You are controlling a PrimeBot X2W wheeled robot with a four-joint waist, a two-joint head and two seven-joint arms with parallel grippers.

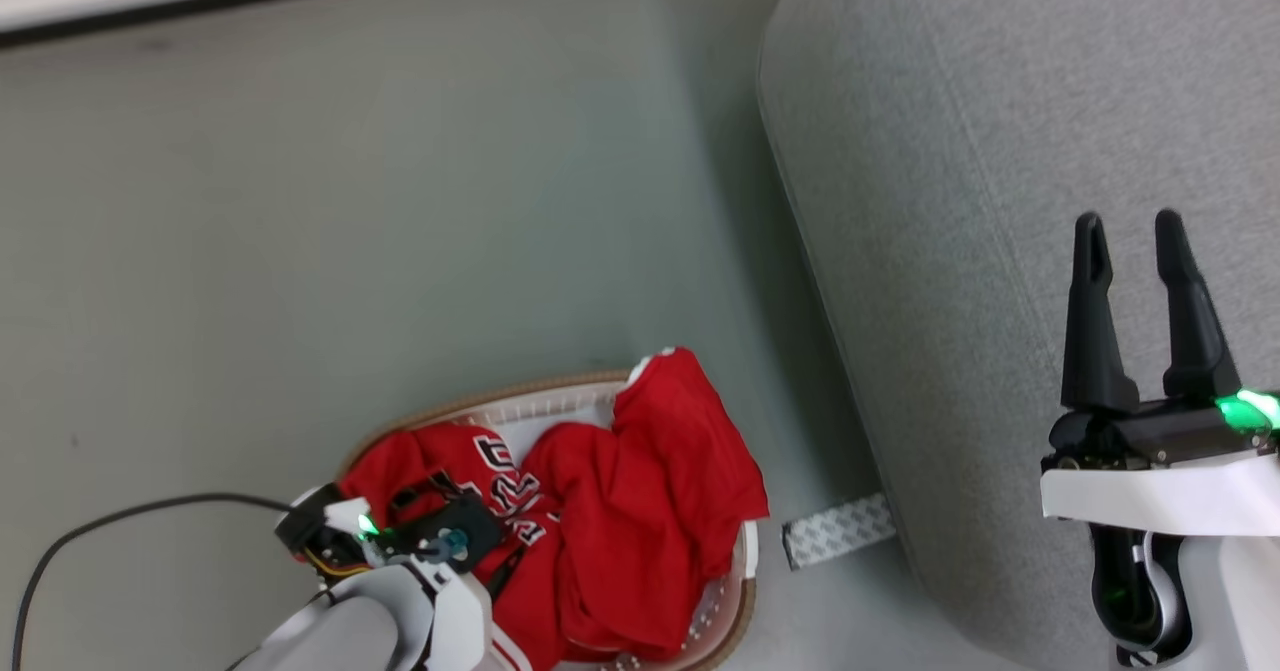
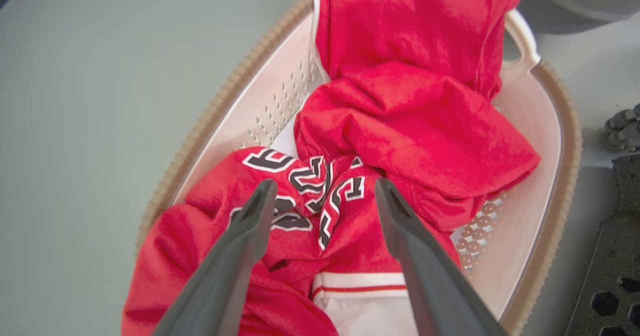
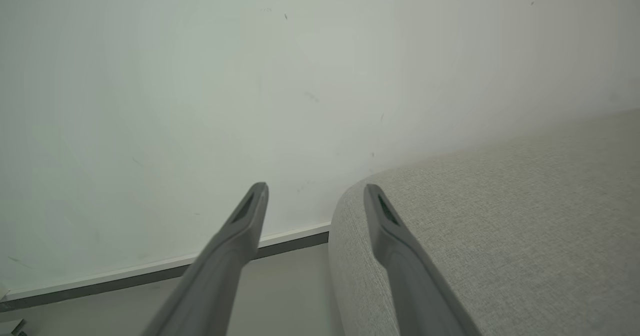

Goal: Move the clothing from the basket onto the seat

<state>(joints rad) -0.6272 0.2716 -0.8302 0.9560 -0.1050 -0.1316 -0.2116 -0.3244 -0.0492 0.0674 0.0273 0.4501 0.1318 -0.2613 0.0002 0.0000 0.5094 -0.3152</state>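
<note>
The clothing [image 2: 410, 125] is a heap of bright red jerseys with black-and-white letters, lying in the basket [image 2: 215, 110], a white perforated tub with a tan rim. One jersey drapes over the basket's far rim [image 1: 680, 391]. My left gripper [image 2: 322, 188] points down over the lettered jersey, open, with its tips close to the cloth and nothing between them. My right gripper [image 1: 1130, 231] stands open and empty above the light-grey seat [image 1: 980, 151], whose rounded edge [image 3: 500, 216] also lies under its fingers in the right wrist view.
The basket [image 1: 720, 611] stands on grey floor just left of the seat. A black cable [image 1: 130, 516] curves across the floor at the lower left. A patterned strip [image 1: 835, 531] lies by the seat's base. A white wall with a dark skirting [image 3: 150, 271] stands behind.
</note>
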